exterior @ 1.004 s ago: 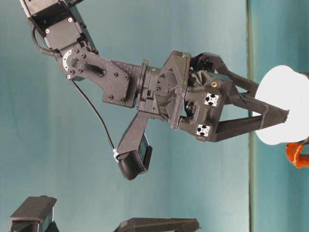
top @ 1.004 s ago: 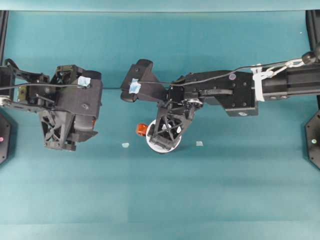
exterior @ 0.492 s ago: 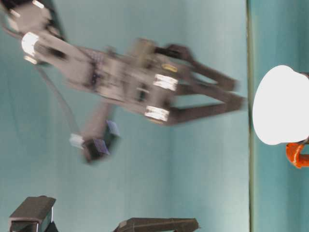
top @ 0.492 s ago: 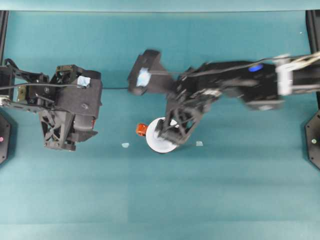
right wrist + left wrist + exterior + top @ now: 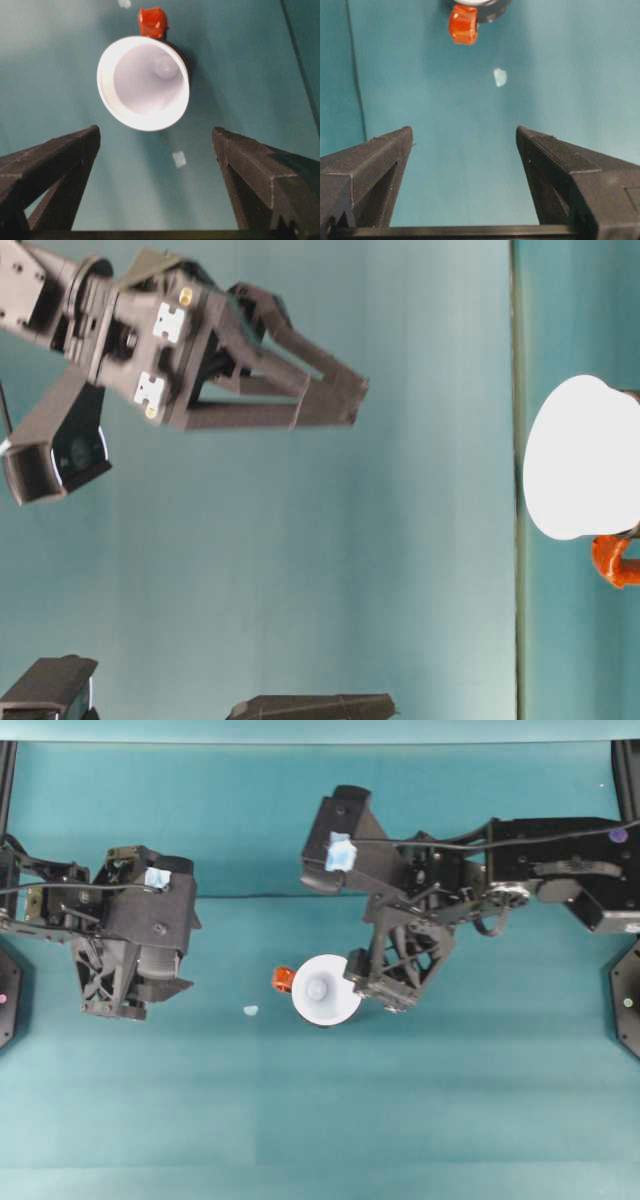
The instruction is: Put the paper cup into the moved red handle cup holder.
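Note:
The white paper cup point(image 5: 326, 990) stands upright inside the black red handle cup holder, whose orange-red tab point(image 5: 283, 980) sticks out on the cup's left. In the right wrist view the cup point(image 5: 144, 82) shows its hollow inside, with the tab point(image 5: 153, 22) and a thin black holder rim point(image 5: 186, 62) behind it. My right gripper point(image 5: 378, 988) is open, apart from the cup, just right of it and raised well above the table point(image 5: 345, 405). My left gripper point(image 5: 122, 1008) is open and holds nothing, far to the left; its camera sees the tab point(image 5: 463, 23) ahead.
A small pale scrap point(image 5: 250, 1010) lies on the teal table left of the holder, and another scrap point(image 5: 179, 159) lies below the right gripper. The black frame posts point(image 5: 625, 1000) stand at both table sides.
My right gripper has let go of the paper cup, lifted and drawn back to the right. The cup stays in the holder. The left arm has barely shifted.

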Motion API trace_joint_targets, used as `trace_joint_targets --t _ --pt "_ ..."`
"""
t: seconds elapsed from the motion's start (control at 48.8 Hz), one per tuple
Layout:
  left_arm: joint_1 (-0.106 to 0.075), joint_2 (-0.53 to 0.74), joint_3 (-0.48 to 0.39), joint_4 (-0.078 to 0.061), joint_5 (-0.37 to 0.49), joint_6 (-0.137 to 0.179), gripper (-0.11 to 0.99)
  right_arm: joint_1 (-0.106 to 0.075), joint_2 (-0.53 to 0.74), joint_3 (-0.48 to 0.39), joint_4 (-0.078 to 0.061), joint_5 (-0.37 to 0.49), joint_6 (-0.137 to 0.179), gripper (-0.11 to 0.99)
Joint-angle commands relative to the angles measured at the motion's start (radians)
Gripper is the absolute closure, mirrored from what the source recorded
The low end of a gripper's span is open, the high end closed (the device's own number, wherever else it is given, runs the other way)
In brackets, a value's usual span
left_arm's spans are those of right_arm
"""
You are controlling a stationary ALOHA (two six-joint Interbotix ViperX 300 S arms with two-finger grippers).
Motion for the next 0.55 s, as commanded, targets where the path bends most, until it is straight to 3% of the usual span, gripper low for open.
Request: trace_joint_targets --t 0.0,0.205,0.533 --pt "-0.003 -0.018 -0.009 0.002 -0.002 0.000 0.00 0.011 -0.041 0.000 -0.003 -0.008 -0.026 0.06" --pt "-0.005 -0.034 -0.006 0.002 -0.002 0.000 0.00 0.011 -0.091 0.034 -0.003 -0.034 -0.049 0.06" --pt "-0.020 -0.057 -0.002 0.002 0.000 0.000 0.00 0.012 -0.219 0.147 -0.003 -0.141 -0.046 0.06"
